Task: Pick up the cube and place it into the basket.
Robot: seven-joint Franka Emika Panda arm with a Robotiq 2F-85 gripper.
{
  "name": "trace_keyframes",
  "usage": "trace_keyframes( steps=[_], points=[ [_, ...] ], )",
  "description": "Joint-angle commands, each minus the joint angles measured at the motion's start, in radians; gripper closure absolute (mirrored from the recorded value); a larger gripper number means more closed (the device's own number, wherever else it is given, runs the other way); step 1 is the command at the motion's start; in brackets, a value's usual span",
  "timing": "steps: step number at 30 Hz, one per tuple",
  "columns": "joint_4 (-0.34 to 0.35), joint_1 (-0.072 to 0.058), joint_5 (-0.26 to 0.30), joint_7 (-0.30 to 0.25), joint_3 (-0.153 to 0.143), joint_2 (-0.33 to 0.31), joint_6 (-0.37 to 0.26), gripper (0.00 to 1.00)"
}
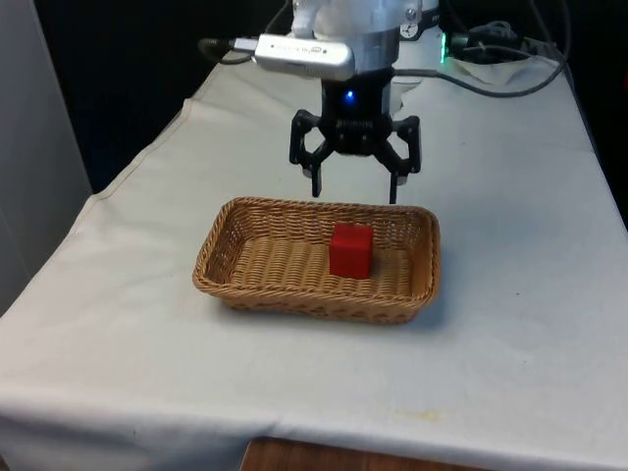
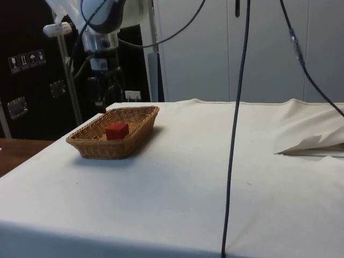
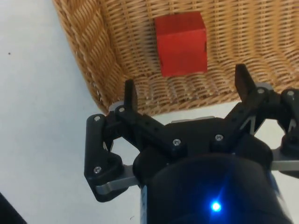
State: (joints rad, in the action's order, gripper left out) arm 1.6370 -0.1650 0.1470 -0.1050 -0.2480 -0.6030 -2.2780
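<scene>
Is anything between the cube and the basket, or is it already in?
Nothing visible blocks it. The cube already sits on the basket's floor, toward the front view's right. The gripper hangs open above the far rim, holding nothing.

The shallow rectangular basket of tan woven wicker [image 1: 224,253] has a rough, ribbed weave. The small red cube [image 1: 350,250] looks smooth and matt. The white tablecloth [image 1: 118,324] is soft matt cloth. The black two-finger gripper [image 1: 353,191] looks like hard matt plastic.
</scene>
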Motion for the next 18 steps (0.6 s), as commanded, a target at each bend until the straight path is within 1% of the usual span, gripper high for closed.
trace_keyframes(
  steps=[1,2,3,4,11,12,14,18],
  points=[
    [0.015,-0.005,-0.008,0.000,-0.004,0.018,0.002,0.00],
    [0.022,-0.005,-0.009,-0.001,-0.004,0.028,0.005,0.00],
    [0.013,-0.001,-0.002,-0.003,0.000,0.018,0.003,0.00],
    [0.029,-0.005,-0.010,-0.003,-0.004,0.038,0.007,0.00],
    [0.080,-0.006,-0.020,-0.013,-0.002,0.118,0.036,0.00],
    [0.068,-0.003,-0.014,-0.012,0.000,0.101,0.032,0.00],
    [0.096,-0.007,-0.023,-0.018,-0.002,0.148,0.049,0.00],
    [0.115,-0.007,-0.025,-0.025,-0.002,0.183,0.066,0.00]
  ],
)
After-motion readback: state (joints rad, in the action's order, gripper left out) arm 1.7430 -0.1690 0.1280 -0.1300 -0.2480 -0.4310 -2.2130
